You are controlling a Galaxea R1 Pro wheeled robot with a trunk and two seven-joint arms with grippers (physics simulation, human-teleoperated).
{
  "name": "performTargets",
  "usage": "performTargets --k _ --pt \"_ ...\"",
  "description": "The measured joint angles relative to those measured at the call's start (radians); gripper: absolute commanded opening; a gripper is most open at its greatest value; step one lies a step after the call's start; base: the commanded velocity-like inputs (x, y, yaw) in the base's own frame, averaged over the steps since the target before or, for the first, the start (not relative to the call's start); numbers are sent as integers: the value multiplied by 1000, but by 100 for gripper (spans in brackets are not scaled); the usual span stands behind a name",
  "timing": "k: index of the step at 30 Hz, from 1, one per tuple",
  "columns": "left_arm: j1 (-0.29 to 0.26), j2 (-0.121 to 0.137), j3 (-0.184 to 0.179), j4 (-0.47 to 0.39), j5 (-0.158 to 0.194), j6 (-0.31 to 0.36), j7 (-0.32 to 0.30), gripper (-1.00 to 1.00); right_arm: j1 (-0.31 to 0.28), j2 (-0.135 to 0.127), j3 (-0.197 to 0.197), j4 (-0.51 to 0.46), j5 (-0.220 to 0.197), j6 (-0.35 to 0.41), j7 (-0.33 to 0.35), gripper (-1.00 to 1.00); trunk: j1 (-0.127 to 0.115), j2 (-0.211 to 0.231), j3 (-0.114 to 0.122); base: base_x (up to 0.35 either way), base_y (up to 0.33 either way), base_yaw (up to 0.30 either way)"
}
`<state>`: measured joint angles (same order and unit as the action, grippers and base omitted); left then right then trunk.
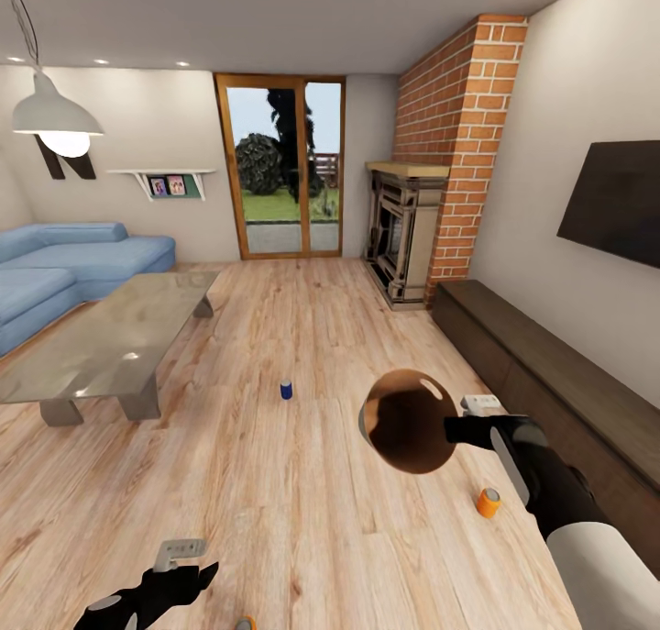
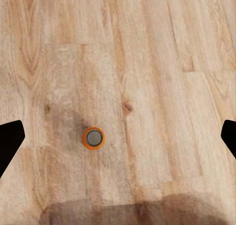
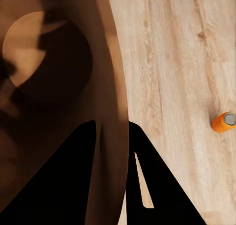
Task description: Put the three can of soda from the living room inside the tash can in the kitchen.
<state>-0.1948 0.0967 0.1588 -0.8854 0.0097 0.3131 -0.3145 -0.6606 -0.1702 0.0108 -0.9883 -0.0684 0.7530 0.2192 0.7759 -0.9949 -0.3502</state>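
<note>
My right gripper [image 1: 456,428] is shut on the rim of the tash can [image 1: 408,421], held tilted above the floor with its coppery-brown inside facing the head camera. In the right wrist view the fingers [image 3: 140,151] straddle the bin wall [image 3: 59,87]. One orange can of soda [image 1: 489,502] stands upright on the floor near the cabinet, also the orange can [image 3: 223,122]. The dark blue can [image 1: 286,390] stands further out. A second orange can [image 2: 93,137] stands upright below my open left gripper [image 1: 203,570]; its top peeks at the edge [image 1: 245,623].
This is the living room: a glass coffee table [image 1: 110,346] and light-blue sofa [image 1: 55,268] at left, a long dark low cabinet [image 1: 550,364] and wall TV [image 1: 614,199] at right, the brick fireplace [image 1: 403,236] and glass doors [image 1: 284,167] ahead. Wood floor lies between.
</note>
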Motion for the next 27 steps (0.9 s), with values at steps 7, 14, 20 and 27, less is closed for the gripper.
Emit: performTargets --k 7,14,20,27 --pt "0 0 -1 -1 2 -2 0 100 2 0 2 -61 -3 21 0 -100 0 0 -8 0 0 0" --pt "0 0 -2 0 0 -4 0 100 2 0 2 -76 -2 36 0 -100 0 0 -19 0 0 0" --pt "0 0 -2 0 -2 -5 0 100 3 0 2 -77 -3 37 0 -100 8 -14 -35 0 0 0" --pt "0 0 -3 0 -3 -5 0 100 3 0 2 -78 -2 37 0 -100 34 -63 -68 0 0 0"
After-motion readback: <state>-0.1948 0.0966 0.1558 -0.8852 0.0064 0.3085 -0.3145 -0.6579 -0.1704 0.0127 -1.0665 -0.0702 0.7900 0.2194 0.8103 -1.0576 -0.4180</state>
